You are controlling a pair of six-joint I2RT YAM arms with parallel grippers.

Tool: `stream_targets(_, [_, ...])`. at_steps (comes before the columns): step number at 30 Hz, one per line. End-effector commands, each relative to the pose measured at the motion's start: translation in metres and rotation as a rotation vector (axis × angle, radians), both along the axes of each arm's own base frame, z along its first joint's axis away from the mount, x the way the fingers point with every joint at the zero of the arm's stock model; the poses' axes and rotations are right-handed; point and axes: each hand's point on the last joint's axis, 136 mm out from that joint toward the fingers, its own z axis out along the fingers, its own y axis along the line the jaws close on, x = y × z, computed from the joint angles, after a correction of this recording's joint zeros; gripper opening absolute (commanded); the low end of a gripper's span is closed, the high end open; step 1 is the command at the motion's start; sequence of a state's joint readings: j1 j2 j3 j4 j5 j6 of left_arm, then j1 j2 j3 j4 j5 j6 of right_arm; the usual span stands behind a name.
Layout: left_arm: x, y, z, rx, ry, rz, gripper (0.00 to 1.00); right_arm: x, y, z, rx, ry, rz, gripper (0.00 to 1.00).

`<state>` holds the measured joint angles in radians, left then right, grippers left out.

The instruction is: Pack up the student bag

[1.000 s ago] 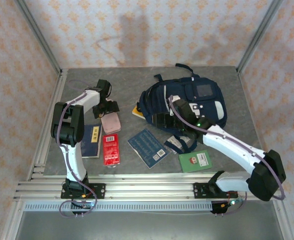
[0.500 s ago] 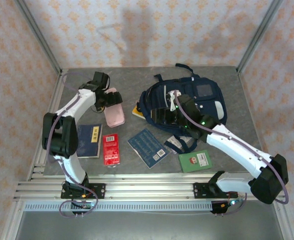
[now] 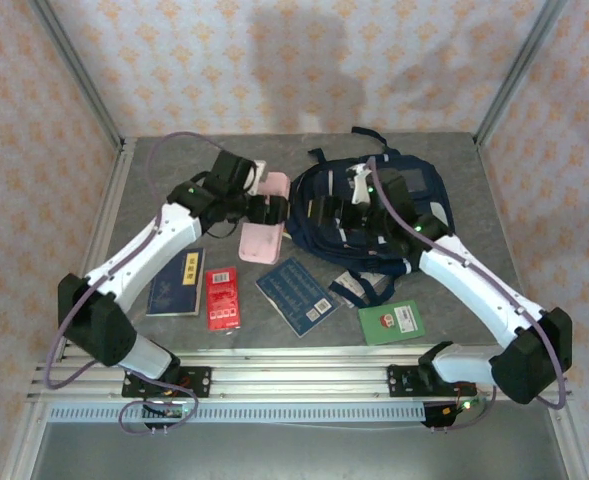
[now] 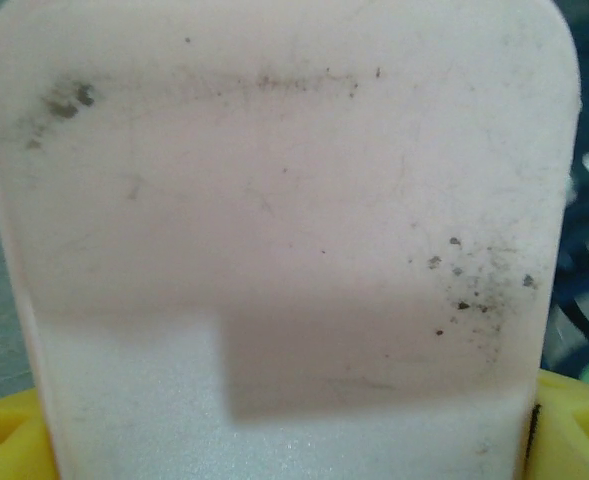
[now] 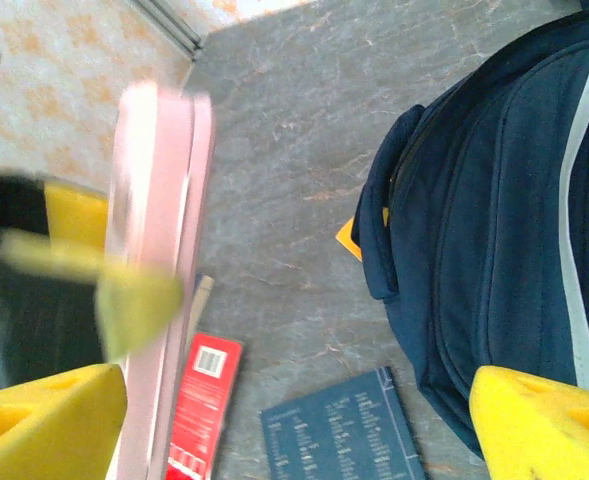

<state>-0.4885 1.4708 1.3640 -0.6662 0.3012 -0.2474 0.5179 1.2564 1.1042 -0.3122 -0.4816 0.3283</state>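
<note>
Left hand (image 3: 263,205) grips pink case (image 3: 259,240) around its middle beside bag (image 3: 414,195); right hand (image 5: 294,415) open. Middle grip: case may pivot, catch bag's rim, drop.

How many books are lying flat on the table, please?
4: a dark blue book far left, a red book beside it, a blue book centre, a green book right. A yellow corner under the student bag may be another.

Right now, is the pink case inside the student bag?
No, the pink case is clamped in the left end effector, held above the table beside the student bag, not in it.
</note>
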Motion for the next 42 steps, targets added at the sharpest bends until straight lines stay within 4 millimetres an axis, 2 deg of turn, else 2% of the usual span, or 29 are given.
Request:
stream_targets(1, [-0.014, -0.006, 0.013, 0.073, -0.135, -0.116, 0.7, -0.003, 0.011, 0.026, 0.165, 0.057, 0.09, 0.87])
stream_targets(4, [-0.02, -0.011, 0.021, 0.057, -0.183, -0.164, 0.68, -0.005, 0.013, 0.036, 0.244, 0.071, 0.13, 0.87])
stream_targets(7, [-0.028, -0.021, 0.028, 0.031, -0.209, -0.227, 0.66, -0.004, 0.019, 0.035, 0.294, 0.114, 0.161, 0.86])
stream_targets(12, [-0.034, -0.029, 0.023, 0.052, -0.197, -0.279, 0.66, -0.004, 0.037, 0.038, 0.422, 0.174, 0.243, 0.84])
stream_targets(19, [-0.037, -0.041, 0.019, 0.054, -0.185, -0.319, 0.65, 0.0, 0.056, 0.024, 0.456, 0.214, 0.276, 0.82])
stream_targets(22, [-0.037, -0.044, 0.018, 0.055, -0.18, -0.33, 0.66, 0.0, 0.066, 0.015, 0.447, 0.237, 0.287, 0.79])
stream_targets(24, [-0.037, -0.046, 0.018, 0.056, -0.179, -0.332, 0.66, 0.002, 0.07, 0.01, 0.451, 0.251, 0.288, 0.74])
stream_targets(30, [-0.036, -0.046, 0.011, 0.069, -0.155, -0.334, 0.67, 0.002, 0.078, -0.001, 0.479, 0.293, 0.288, 0.47])
stream_targets(32, [-0.036, -0.048, 0.01, 0.064, -0.149, -0.338, 0.68, 0.002, 0.079, -0.004, 0.49, 0.301, 0.283, 0.43])
stream_targets(39, [-0.036, -0.048, 0.008, 0.065, -0.134, -0.332, 0.75, 0.005, 0.075, 0.001, 0.509, 0.28, 0.257, 0.38])
stream_targets(42, [-0.036, -0.049, 0.006, 0.066, -0.126, -0.332, 0.76, 0.01, 0.071, 0.005, 0.552, 0.277, 0.235, 0.29])
